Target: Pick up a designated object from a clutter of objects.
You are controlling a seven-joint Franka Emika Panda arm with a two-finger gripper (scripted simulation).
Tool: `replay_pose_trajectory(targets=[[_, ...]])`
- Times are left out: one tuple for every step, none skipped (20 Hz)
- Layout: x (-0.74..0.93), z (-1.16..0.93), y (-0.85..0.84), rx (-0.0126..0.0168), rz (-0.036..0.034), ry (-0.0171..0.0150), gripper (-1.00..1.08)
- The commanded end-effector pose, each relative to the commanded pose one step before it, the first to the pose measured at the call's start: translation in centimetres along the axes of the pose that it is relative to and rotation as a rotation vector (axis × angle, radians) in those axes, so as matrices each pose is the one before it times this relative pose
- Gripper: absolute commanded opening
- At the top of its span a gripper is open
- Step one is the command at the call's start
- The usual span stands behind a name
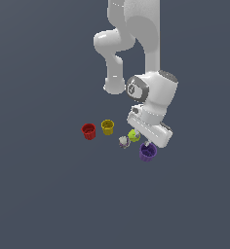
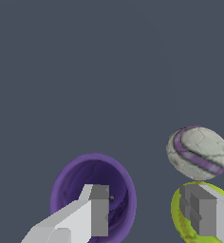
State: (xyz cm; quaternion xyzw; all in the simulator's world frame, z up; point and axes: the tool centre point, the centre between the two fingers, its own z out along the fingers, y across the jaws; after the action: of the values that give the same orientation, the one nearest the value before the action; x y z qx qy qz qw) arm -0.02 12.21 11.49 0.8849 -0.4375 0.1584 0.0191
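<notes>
While the red cup (image 1: 88, 131) and yellow cup (image 1: 107, 127) sit untouched on the exterior view's left, we have our fingers (image 2: 99, 209) spread open over the far-right end of the clutter. One finger hangs over the purple cup's (image 1: 147, 153) mouth, the other over the yellow-green ball (image 1: 133, 135). Nothing is gripped; closing and lifting remain, we judge.

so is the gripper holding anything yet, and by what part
Nothing is held. The gripper is open: one finger over the purple cup's mouth, the other in front of the yellow-green ball.
</notes>
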Motion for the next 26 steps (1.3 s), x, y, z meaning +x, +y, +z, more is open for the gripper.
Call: replay_pose_trajectory(targets=[[-0.69,0.332,-0.04,0.01194,0.03263,0.01284,0.28],[-0.238,0.103,-0.003,0.00428,0.01092,0.00435,0.28],[-0.221,0.091,0.001,0.00415,0.01018,0.00399,0.28],[-0.204,0.08,0.004,0.00399,0.00946,0.00365,0.28],[-0.188,0.07,0.006,0.00379,0.00873,0.00332,0.28],[-0.172,0.061,0.007,0.00357,0.00801,0.00299,0.28],[-0.157,0.053,0.008,0.00334,0.00729,0.00269,0.28],[-0.141,0.045,0.008,0.00308,0.00659,0.00239,0.28],[-0.126,0.039,0.008,0.0028,0.00587,0.0021,0.28],[-0.109,0.032,0.008,0.00252,0.0052,0.00184,0.28],[-0.096,0.028,0.007,0.00219,0.00447,0.00156,0.28],[-0.081,0.022,0.007,0.00188,0.00378,0.00131,0.28],[-0.064,0.017,0.006,0.00157,0.00312,0.00107,0.28],[-0.05,0.012,0.005,0.00123,0.00243,0.00083,0.28],[-0.039,0.011,0.003,0.00085,0.00167,0.00056,0.28],[-0.022,0.006,0.002,0.00052,0.00102,0.00034,0.28],[-0.026,0.013,-0.004,0.0,0.0,0.0,0.28],[0.034,-0.021,0.003,-0.00103,-0.00245,-0.00075,0.28],[-0.002,0.023,0.0,0.0,0.0,0.0,0.28],[-0.006,0.069,0.001,0.0,0.0,0.0,0.28],[-0.011,0.115,0.002,0.0,0.0,0.0,0.28],[-0.016,0.163,0.003,0.0,0.0,0.0,0.28],[0.022,0.216,0.018,0.00003,0.00085,-0.00047,0.28],[-0.025,0.26,0.006,0.0,0.0,0.0,0.28],[0.012,0.317,0.02,0.00003,0.00085,-0.00047,0.28],[-0.033,0.36,0.006,0.0,0.0,0.0,0.28]])
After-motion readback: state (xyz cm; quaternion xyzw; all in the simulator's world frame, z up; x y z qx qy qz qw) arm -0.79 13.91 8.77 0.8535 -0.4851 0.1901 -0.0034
